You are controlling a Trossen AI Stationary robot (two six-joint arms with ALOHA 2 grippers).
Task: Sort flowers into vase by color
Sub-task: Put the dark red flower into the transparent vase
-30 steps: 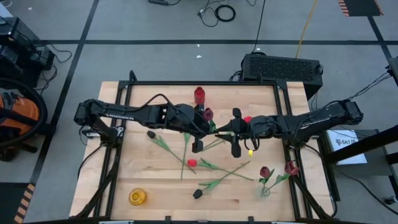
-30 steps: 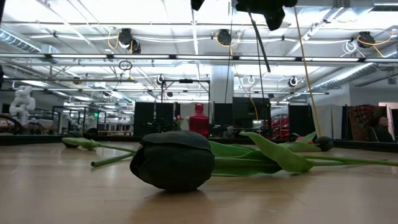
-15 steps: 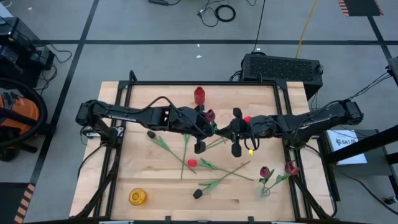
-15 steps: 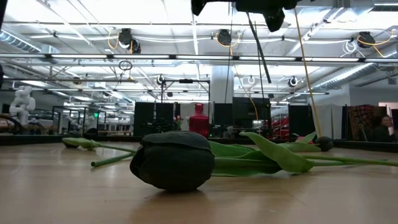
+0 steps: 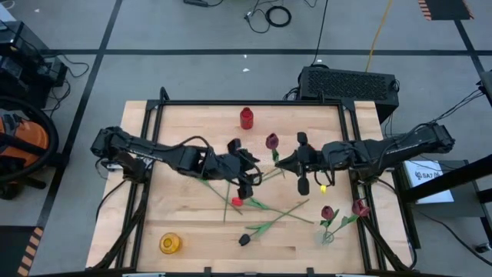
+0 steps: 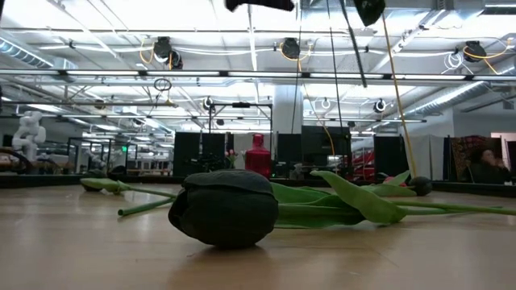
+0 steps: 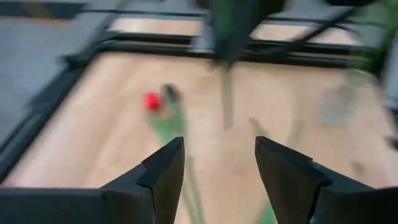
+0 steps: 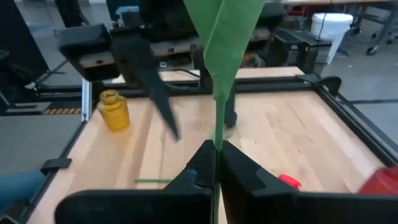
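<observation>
My right gripper (image 5: 280, 161) hangs over the table's middle, shut on a maroon flower (image 5: 271, 141). The flower's green leaf (image 8: 221, 37) rises past the fingers in the right wrist view. My left gripper (image 5: 254, 169) is just to its left, open, with nothing between its fingers (image 7: 163, 171). A red flower (image 5: 237, 201) and a black one (image 5: 244, 240) lie on the wood with their green stems. The red vase (image 5: 246, 117) stands at the far middle, the yellow vase (image 5: 170, 243) at the near left. A clear vase (image 5: 328, 235) at the near right holds two flowers. My right gripper pinches the maroon flower's thin green stem (image 8: 217, 142) between its two fingers, below the leaf. The fingers come in roughly level from the table's right side. The flower is lifted clear of the table, its head (image 5: 271, 141) pointing toward the far edge.
The black flower head (image 6: 224, 208) fills the low view's foreground, its leaves (image 6: 355, 197) spread behind it. More green stems (image 5: 273, 219) cross the table's middle. A black box (image 5: 350, 83) sits beyond the far edge, and a black frame (image 5: 254, 102) borders the table.
My left gripper has opened, let go of the maroon flower and drawn back toward the table's left and near edges. My right gripper has shut on the flower's stem and carried it a little toward the right edge, clear of the table.
</observation>
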